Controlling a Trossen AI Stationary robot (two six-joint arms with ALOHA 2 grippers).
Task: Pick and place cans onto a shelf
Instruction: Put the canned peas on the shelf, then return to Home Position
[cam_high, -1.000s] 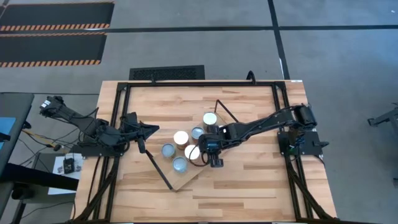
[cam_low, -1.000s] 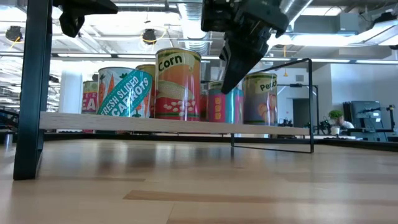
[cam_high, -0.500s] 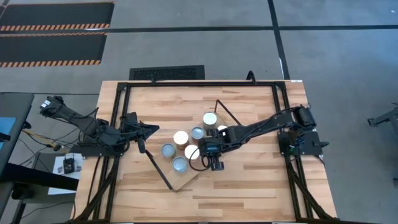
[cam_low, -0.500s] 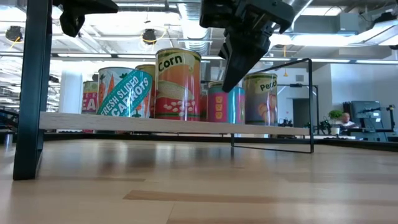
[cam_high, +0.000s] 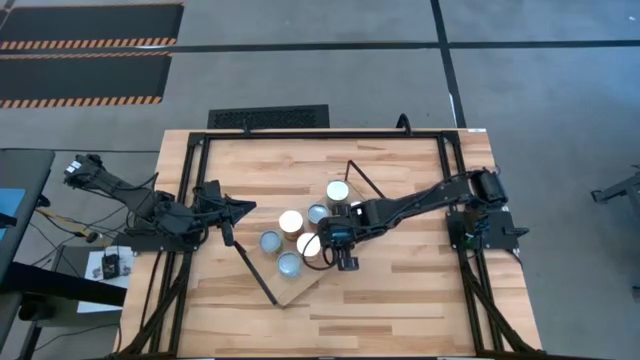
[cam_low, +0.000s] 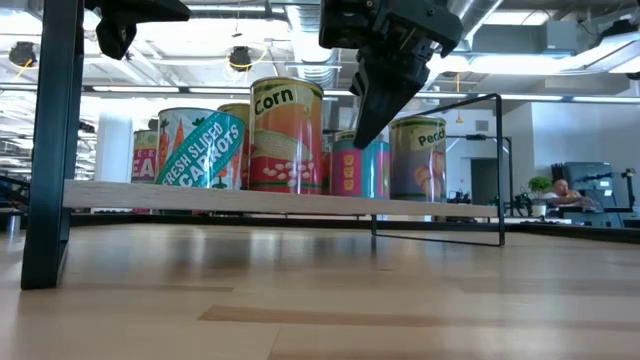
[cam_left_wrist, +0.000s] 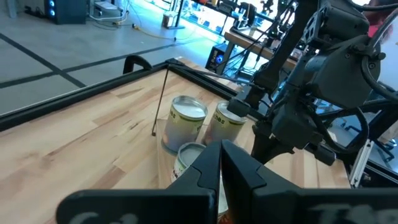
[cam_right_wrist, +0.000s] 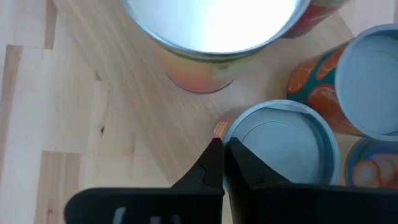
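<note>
The right claw (cam_low: 372, 120) hangs above the front edge of the shelf (cam_low: 280, 198), its fingers almost together and empty. A descent from here could strike the silver-topped can (cam_right_wrist: 280, 140) directly beneath its tips and topple it into its neighbours. Farther back, the cans (cam_low: 285, 135) stand clustered on the shelf. The left claw (cam_high: 228, 232) waits closed at the counter's (cam_high: 400, 300) left side.

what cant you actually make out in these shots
- High view: the right gripper covers part of one white-topped can on the shelf; no labels show from above.
- Low view: the Corn can hides the cans behind it.
- Right wrist view: the nearest can is cut off by the picture edge.
</note>
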